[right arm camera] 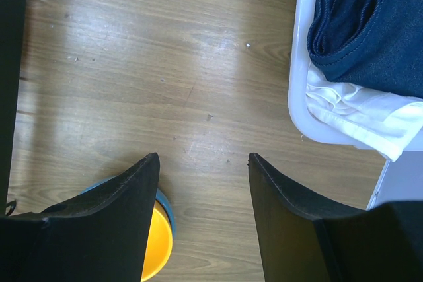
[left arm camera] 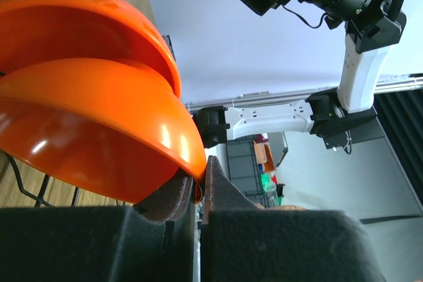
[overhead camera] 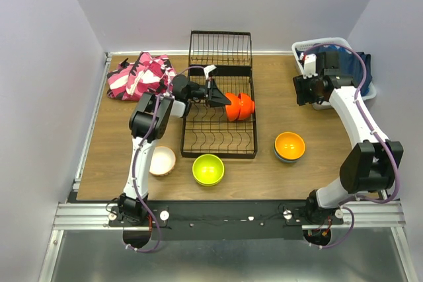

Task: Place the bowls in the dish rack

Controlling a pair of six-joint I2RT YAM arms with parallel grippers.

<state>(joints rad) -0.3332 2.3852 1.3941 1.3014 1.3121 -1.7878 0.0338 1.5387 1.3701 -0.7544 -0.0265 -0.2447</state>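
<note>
**Left fingers clamped on a red-orange bowl in the dish rack; right fingers spread over bare worktop**

Your left fingers (left arm camera: 221, 193) are clenched on the rim of a red-orange bowl (left arm camera: 99, 130). The rim edge is pinched between the two pads, and the bowl's outer curve swells up and away from them. Just beyond that bowl from the fingers, and touching it, stands a second red-orange bowl (left arm camera: 86, 24). Seen from above, both sit on edge among the tines of the black wire dish rack (overhead camera: 218, 140), about midway along it. The rack's upright wire section (overhead camera: 220, 47) stands off to one side of your fingertips.

Your right fingers (right arm camera: 125, 216) are released and stand apart, with only wooden worktop (right arm camera: 165, 64) between them. Partly under the left-hand finger lies an orange bowl (right arm camera: 155, 249) nested in a blue bowl (right arm camera: 165, 206). Past the right-hand finger is the rim of a white laundry basket (right arm camera: 297, 64), which holds dark blue cloth (right arm camera: 370, 24) and white cloth (right arm camera: 357, 113).

A lime green bowl (overhead camera: 208, 169) and a cream-white bowl (overhead camera: 162, 161) rest on the worktop near the rack, well short of either pair of fingers. A pink patterned cloth (overhead camera: 141, 75) lies behind your left arm.
</note>
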